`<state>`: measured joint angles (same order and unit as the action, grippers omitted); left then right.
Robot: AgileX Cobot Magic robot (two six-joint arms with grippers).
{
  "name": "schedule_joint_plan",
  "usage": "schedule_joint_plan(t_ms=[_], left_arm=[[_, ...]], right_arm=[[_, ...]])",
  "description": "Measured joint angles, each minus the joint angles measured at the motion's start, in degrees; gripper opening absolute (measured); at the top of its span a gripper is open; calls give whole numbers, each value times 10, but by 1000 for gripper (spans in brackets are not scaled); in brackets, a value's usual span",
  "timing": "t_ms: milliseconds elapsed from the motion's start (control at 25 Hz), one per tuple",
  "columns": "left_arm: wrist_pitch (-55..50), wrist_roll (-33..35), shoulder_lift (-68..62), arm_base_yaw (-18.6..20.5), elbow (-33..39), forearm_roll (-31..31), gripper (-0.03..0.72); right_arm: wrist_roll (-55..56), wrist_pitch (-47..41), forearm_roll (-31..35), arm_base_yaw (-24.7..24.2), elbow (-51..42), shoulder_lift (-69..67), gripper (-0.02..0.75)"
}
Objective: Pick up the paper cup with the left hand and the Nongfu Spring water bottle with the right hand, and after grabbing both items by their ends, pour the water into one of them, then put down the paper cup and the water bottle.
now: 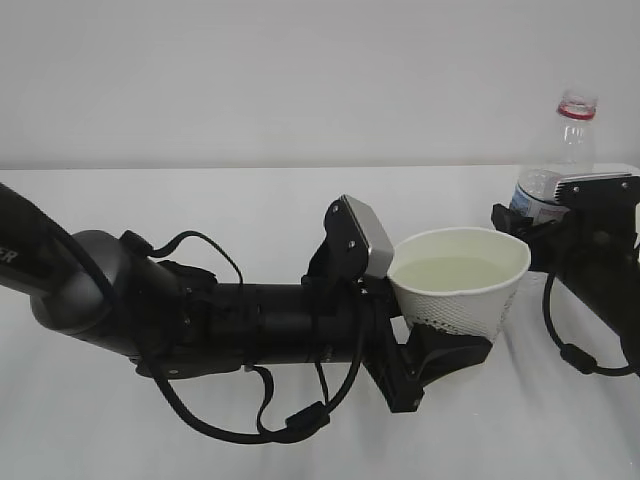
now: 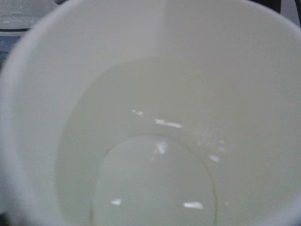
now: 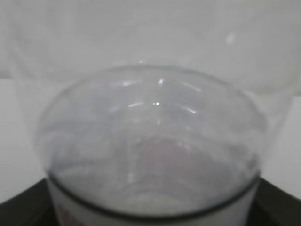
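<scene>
The white paper cup [image 1: 462, 283] stands upright at centre, holding pale water [image 1: 455, 271]. At its two o'clock, the clear, red-ringed Nongfu Spring water bottle [image 1: 570, 150] stands upright.

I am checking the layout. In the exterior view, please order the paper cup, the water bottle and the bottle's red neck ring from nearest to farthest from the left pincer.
1. Paper cup, in the left pincer.
2. Water bottle, far right.
3. Red neck ring, at the bottle's top.

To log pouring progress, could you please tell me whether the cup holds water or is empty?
It holds water: the cup shows a liquid surface with glints inside.
</scene>
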<state>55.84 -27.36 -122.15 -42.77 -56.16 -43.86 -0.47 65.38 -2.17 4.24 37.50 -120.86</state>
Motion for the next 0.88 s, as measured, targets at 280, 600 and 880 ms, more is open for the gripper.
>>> schedule_joint_plan(t_ms=[280, 600, 880], left_arm=[[0, 0, 0, 0, 0, 0, 482], [0, 0, 0, 0, 0, 0, 482], [0, 0, 0, 0, 0, 0, 482]], right_arm=[[0, 0, 2, 0, 0, 0, 629], [0, 0, -11, 0, 1, 0, 655], [0, 0, -19, 0, -22, 17, 661]])
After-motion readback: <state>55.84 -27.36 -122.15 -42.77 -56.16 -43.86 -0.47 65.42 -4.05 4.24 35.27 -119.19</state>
